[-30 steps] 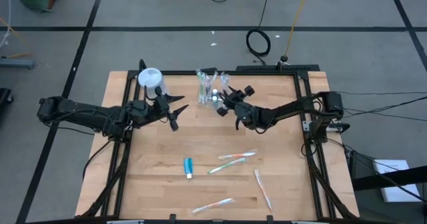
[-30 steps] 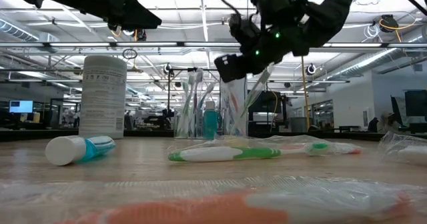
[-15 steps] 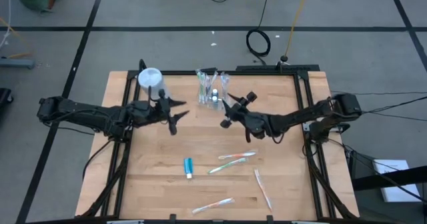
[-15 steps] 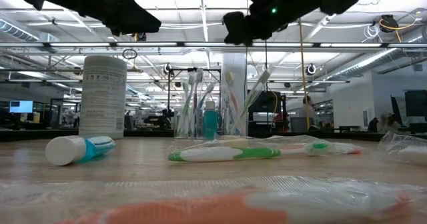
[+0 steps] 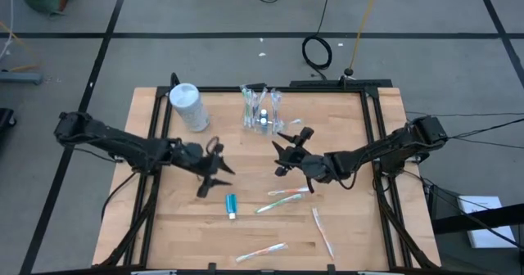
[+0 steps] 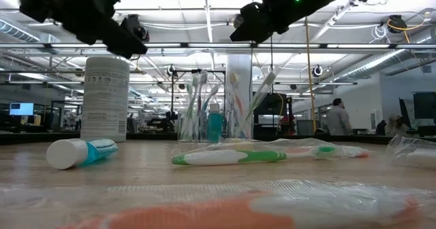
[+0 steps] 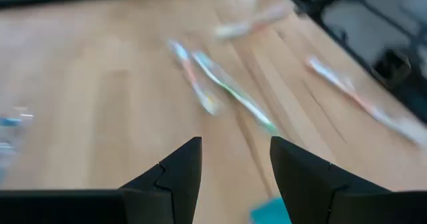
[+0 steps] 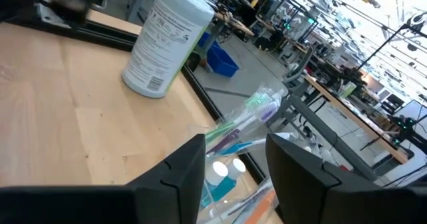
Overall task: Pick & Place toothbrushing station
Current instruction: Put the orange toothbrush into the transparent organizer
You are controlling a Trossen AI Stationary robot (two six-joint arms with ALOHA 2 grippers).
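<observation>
Nearest the table's front edge: a wrapped toothbrush with orange handle (image 5: 262, 251), flat on the wood, and beside it another wrapped toothbrush (image 5: 322, 232) lying lengthwise. Both in thin crinkly film, so probably light and slippery; best pinched across the stiff middle of the handle, not at the loose ends of the wrapper.

Further in: a small blue toothpaste tube (image 5: 232, 205) on its side, white cap toward the front. Likely soft and rolling easily; a grip across the body near the cap looks safest, without squeezing hard. Just beside it, to the right, two wrapped toothbrushes, green-and-white and orange-and-white, one partly crossing the other, so hard to take one alone.

Above this zone: left gripper (image 5: 210, 170), fingers apart and holding nothing, hanging over the wood close to the toothpaste tube. Right gripper (image 5: 286, 153), fingers also apart and empty, between the loose brushes and the cup.

At the far edge: the clear plastic cup (image 5: 260, 110) upright, with several toothbrushes and two blue bottles standing inside. Seems thin-walled and easy to tip; anything new should go in from straight above. To its left, well apart, a white cylindrical container (image 5: 187, 105), not part of the station.
</observation>
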